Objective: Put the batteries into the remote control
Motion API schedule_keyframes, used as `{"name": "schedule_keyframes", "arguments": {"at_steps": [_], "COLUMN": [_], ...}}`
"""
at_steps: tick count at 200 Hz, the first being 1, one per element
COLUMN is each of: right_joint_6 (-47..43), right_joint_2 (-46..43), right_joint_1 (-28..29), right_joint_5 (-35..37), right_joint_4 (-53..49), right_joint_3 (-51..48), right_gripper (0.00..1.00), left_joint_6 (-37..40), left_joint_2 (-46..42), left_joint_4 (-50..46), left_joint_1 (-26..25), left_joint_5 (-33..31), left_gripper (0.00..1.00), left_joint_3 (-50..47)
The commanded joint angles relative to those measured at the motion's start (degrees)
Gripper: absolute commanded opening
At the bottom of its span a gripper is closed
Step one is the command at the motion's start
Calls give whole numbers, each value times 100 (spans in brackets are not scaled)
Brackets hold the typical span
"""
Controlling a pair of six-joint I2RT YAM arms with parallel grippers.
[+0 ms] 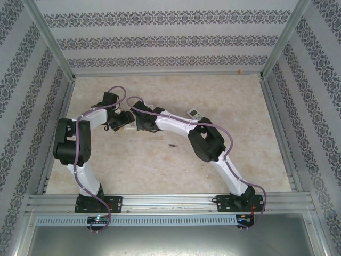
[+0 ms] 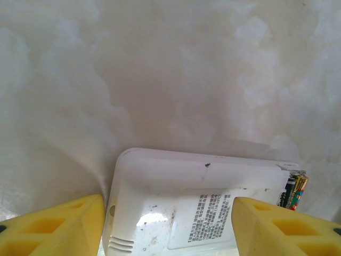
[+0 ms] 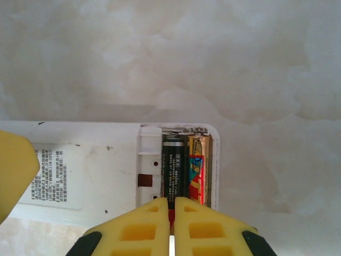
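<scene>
Label (image 3: 58,178) on remote (image 3: 106,160): blurred, possibly Chinese print

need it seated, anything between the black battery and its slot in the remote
nothing visible; the black battery lies in the slot of the remote beside a gold battery, the shut right gripper at its end

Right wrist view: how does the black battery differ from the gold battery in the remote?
The black battery is dark; the gold battery is shiny gold and red. The black battery lies further inside the remote; the gold battery lies beside its end wall. The shut right end effector lines up with the black battery, not the gold. Both lie parallel.
</scene>
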Motion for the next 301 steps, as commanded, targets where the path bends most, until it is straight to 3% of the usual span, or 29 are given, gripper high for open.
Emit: {"name": "schedule_keyframes", "arguments": {"at_steps": [1, 63, 95, 111, 221, 301], "right_joint_6": [144, 135, 263, 274, 52, -113], "right_joint_2": [347, 703, 229, 187, -197, -351], "right_joint_1": [47, 96, -84, -156, -261, -271], "right_joint_5": [41, 223, -372, -863, -716, -829], "right_joint_4": [-1028, -975, -702, -550, -840, -828], "right_joint_3": [-467, -714, -626, -519, 152, 354], "right_gripper": [9, 9, 19, 19, 31, 30], "left_joint_6": [119, 119, 104, 93, 144, 119], "left_joint_2": [-41, -121, -101, -110, -93, -72], "left_joint_4": [-6, 7, 7, 12, -15, 36], "left_joint_1": [-2, 1, 4, 3, 5, 7], "left_joint_5": [106, 84, 86, 82, 84, 103], "left_gripper": [65, 65, 65, 65, 65, 65], "left_joint_3": [-3, -52, -27, -21, 21, -22]}}
